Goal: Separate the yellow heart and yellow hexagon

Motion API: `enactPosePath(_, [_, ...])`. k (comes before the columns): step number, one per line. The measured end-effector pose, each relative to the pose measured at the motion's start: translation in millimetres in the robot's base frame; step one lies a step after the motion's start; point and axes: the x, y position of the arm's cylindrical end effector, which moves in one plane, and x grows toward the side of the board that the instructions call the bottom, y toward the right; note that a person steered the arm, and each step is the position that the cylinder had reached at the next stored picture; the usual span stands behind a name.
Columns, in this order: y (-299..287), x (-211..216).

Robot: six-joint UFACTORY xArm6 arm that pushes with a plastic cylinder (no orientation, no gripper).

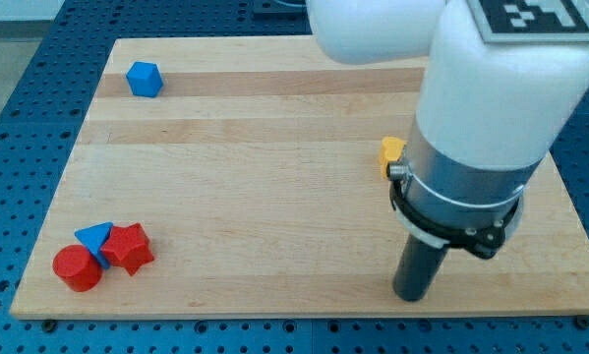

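Arm fills the view's right side; my tip [412, 294] sits on the wooden desk [274, 197] near the bottom edge, below and slightly right of the only yellow block [392, 150] showing. That block peeks out just left of the arm's grey body, mostly hidden, so can't tell if it's the heart or the hexagon; the other yellow piece isn't visible, probably behind the arm. No claw here, just a bare rod, nothing held. Far away at bottom left: red cylinder [78, 267], blue triangle [94, 237], red star-like block [129, 248], clustered and touching. Blue block [145, 79] at top left. Judging by looks, the yellow piece is small, light, rigid, slides easily; push a flat side near its middle or it'll spin away.
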Motion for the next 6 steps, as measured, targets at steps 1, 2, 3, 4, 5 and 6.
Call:
enactPosePath(1, [40.5,-42.8])
enactPosePath(2, [49.4,-47.1])
enactPosePath(3, [60.2,-80.3])
enactPosePath(4, [40.0,-109.4])
enactPosePath(5, [13.9,-138.7])
enactPosePath(6, [-1.3,-180.4])
